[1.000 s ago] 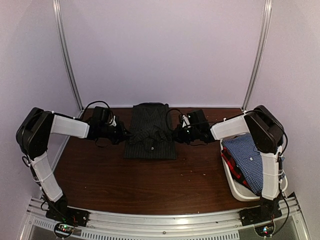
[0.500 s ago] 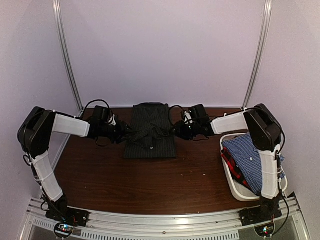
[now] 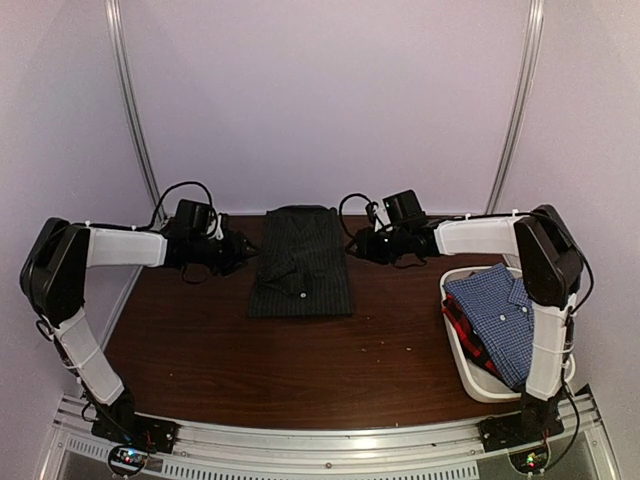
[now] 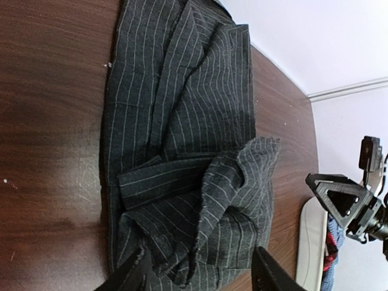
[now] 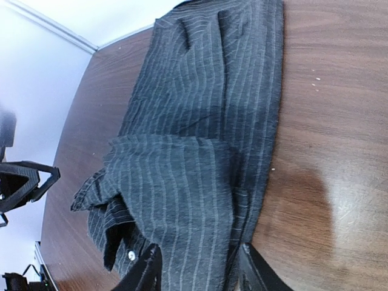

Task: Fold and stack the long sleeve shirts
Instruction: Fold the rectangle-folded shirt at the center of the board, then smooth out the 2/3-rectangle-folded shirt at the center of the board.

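Observation:
The black pinstriped long sleeve shirt (image 3: pixel 300 264) lies folded into a narrow rectangle at the back middle of the table, its near end bunched and rumpled (image 4: pixel 236 200). My left gripper (image 3: pixel 240 250) hovers at its left edge, open, holding nothing; in its wrist view the fingers (image 4: pixel 134 274) straddle the rumpled end. At the shirt's right edge my right gripper (image 3: pixel 357 243) is likewise open, its fingers (image 5: pixel 147 271) apart above the cloth (image 5: pixel 200 139). The blue-white check shirt (image 3: pixel 500 312) lies on the red-and-dark shirt (image 3: pixel 461 326) in the tub.
A white plastic tub (image 3: pixel 472 378) stands at the right near edge, beside the right arm's base. Metal frame posts (image 3: pixel 135 120) rise at the table's back corners before a pale wall. Bare brown tabletop (image 3: pixel 280 365) lies in front of the shirt.
Both grippers have opened, let go of the black shirt's bunched cloth and drawn outward and back from it. The cloth now rests on the shirt.

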`<state>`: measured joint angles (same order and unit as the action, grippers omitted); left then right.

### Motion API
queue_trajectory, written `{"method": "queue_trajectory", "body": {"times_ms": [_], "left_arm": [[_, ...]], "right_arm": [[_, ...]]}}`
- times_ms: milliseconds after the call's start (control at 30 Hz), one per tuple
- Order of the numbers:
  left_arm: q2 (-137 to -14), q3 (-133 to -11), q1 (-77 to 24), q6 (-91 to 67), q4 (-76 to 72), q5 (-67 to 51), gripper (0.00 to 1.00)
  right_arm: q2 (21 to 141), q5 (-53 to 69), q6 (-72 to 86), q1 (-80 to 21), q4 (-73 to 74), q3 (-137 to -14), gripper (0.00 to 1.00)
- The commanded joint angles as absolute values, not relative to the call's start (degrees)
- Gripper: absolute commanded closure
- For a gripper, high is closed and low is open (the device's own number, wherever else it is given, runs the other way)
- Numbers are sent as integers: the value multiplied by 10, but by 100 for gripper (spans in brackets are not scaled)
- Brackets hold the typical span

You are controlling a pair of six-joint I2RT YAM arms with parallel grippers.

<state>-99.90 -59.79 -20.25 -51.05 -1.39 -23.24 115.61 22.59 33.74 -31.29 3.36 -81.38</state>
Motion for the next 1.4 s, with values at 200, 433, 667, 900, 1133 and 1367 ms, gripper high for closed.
{"method": "queue_trajectory", "body": {"times_ms": [200,433,667,900,1133,1367], "left_arm": [[-937,-513,-248,-480,14,-196,66],[-966,-521,-259,-469,15,-189,81],[-1059,-623,-260,-447,21,-213,83],[-1162,-776,-250,-447,48,-211,84],[-1262,-912,-217,-471,72,-232,83],[-1262,-950,-213,-458,106,-224,77]], "right_arm": [[1188,232,285,-396,70,-865,74],[1247,249,282,-417,96,-926,83],[1240,242,287,-422,92,-916,84],[1214,233,289,-423,89,-895,81],[1206,235,292,-425,88,-889,81],[1233,230,284,-425,101,-936,77]]}}
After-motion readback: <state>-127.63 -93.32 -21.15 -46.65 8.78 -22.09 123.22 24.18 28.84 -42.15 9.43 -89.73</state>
